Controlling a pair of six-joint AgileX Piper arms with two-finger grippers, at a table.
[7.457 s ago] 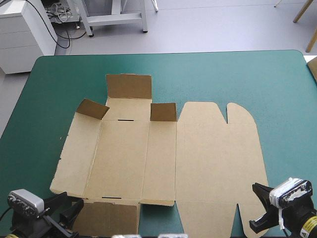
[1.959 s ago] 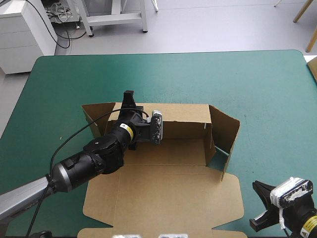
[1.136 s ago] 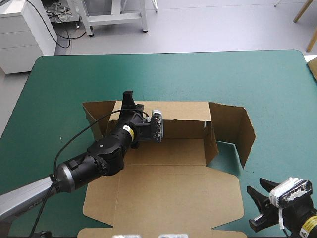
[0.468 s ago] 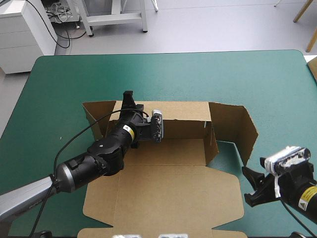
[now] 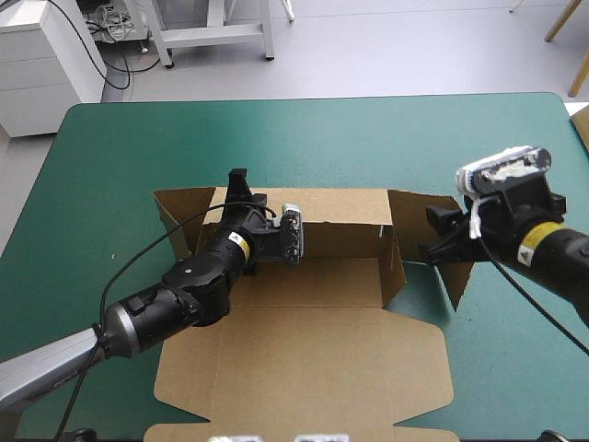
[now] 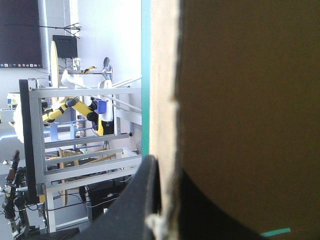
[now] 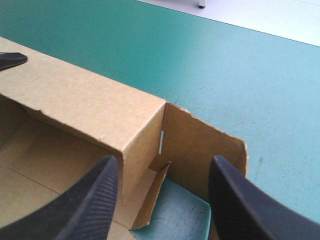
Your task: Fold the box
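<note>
The brown box (image 5: 313, 281) lies mid-table with its far wall (image 5: 340, 210) raised and its lid (image 5: 304, 364) flat toward the near edge. My left gripper (image 5: 240, 184) is shut on the far wall's top edge near its left end. In the left wrist view the board (image 6: 240, 115) fills the right half, its edge between two black fingers (image 6: 142, 200). My right gripper (image 5: 434, 236) hovers open at the right side flap (image 5: 412, 226), which stands splayed outward. In the right wrist view the gripper (image 7: 162, 162) has its fingers apart above the wall's right corner (image 7: 125, 117) and that flap (image 7: 200, 145).
The left side flap (image 5: 179, 210) stands up at the box's left end. A small tab (image 7: 150, 200) leans inside the right corner. Bare teal-green cover (image 5: 386, 138) stretches beyond the box to the far edge and to the right (image 5: 525, 350).
My right arm has come up from the table's near right corner to the box's right flap, its fingers now about half open. Just before, that flap swung outward. The left arm moved across to the far wall earlier.
</note>
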